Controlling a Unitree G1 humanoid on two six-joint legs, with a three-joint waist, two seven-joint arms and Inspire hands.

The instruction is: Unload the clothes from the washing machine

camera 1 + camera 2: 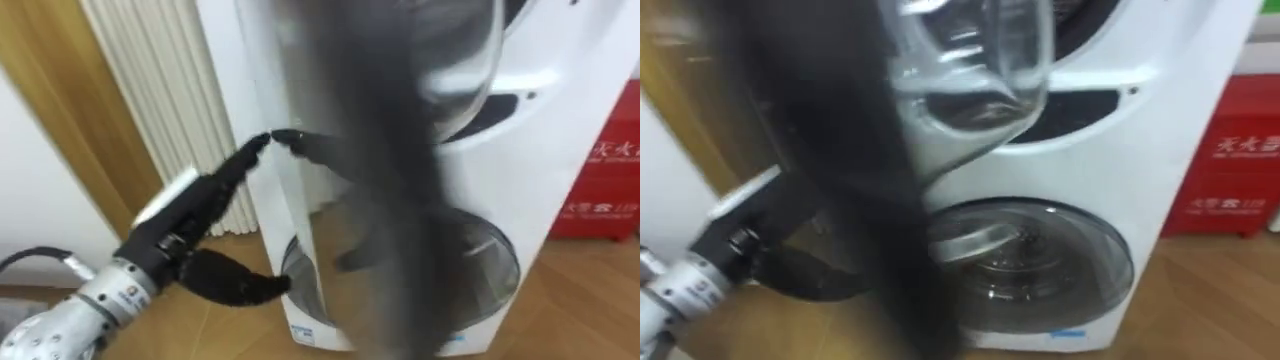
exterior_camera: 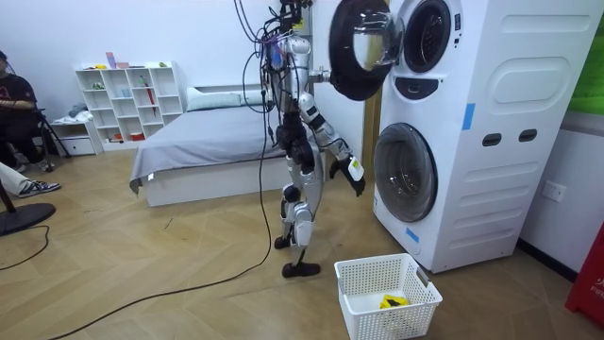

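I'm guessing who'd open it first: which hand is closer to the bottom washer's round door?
Left. The left hand is out just left of the lower door, fingers straight, not touching. The right hand seems raised at the open upper door.

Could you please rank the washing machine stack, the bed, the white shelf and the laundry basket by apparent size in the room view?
1. Washing machine stack
2. Bed
3. White shelf and laundry basket look about alike, and the basket sits nearer the camera, so I leave those two unranked.
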